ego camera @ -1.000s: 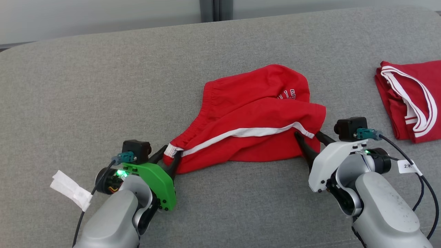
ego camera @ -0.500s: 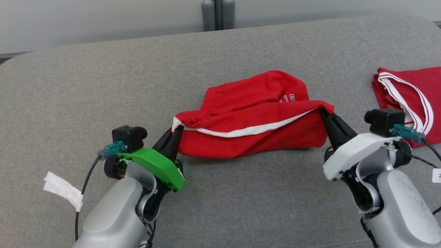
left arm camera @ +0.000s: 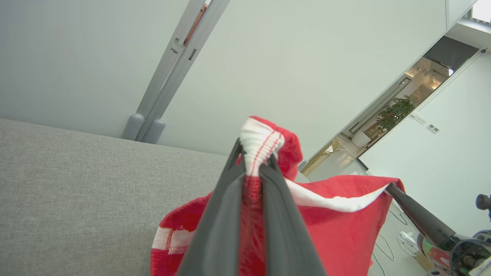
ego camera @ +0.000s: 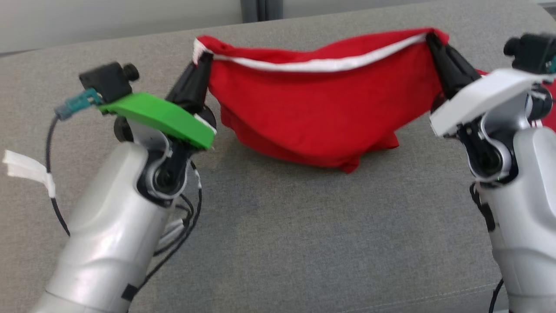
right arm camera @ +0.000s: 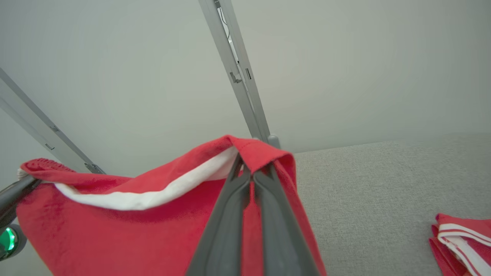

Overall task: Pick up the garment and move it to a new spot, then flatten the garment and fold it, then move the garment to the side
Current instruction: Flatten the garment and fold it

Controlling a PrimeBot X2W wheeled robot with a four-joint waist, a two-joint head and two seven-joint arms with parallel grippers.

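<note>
Grey fabric bench [ego camera: 304, 243] against a plain pale wall [left arm camera: 307, 57] with a grey upright rail [left arm camera: 172, 73], lit doorway [left arm camera: 412, 86] and plant [left arm camera: 397, 111] beyond.

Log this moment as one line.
left gripper: shut on garment | right gripper: shut on garment | garment: hanging between them, white edge up

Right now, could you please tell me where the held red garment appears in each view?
Head view: the red garment hangs top centre, stretched between the left gripper and right gripper.
Left wrist view: red garment at bottom centre, pinched by the left gripper.
Right wrist view: red garment from lower left to centre, pinched by the right gripper.
Shared landmark: the grey wall post.
</note>
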